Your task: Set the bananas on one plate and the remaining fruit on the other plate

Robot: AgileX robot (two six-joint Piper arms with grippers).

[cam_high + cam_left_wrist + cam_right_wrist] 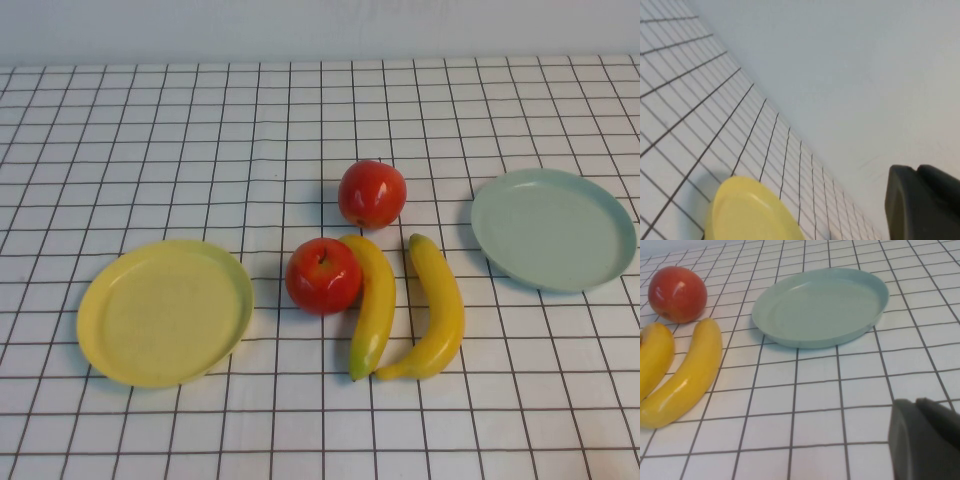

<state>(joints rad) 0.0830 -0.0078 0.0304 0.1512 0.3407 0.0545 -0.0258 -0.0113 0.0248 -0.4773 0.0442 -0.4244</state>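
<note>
Two red apples lie mid-table: one (372,193) farther back, one with a stem dimple (323,276) nearer. Two yellow bananas (374,305) (434,307) lie side by side just right of the near apple. The yellow plate (165,311) is on the left and the blue-green plate (553,229) on the right; both hold nothing. Neither arm shows in the high view. My left gripper (917,170) is shut and empty, raised near the yellow plate (752,210). My right gripper (915,402) is shut and empty, low over the cloth near the blue-green plate (821,306), one banana (687,372) and the far apple (677,294).
A white tablecloth with a black grid (160,140) covers the table. A pale wall (320,25) runs along the far edge. Part of the other banana (652,362) shows at the edge of the right wrist view.
</note>
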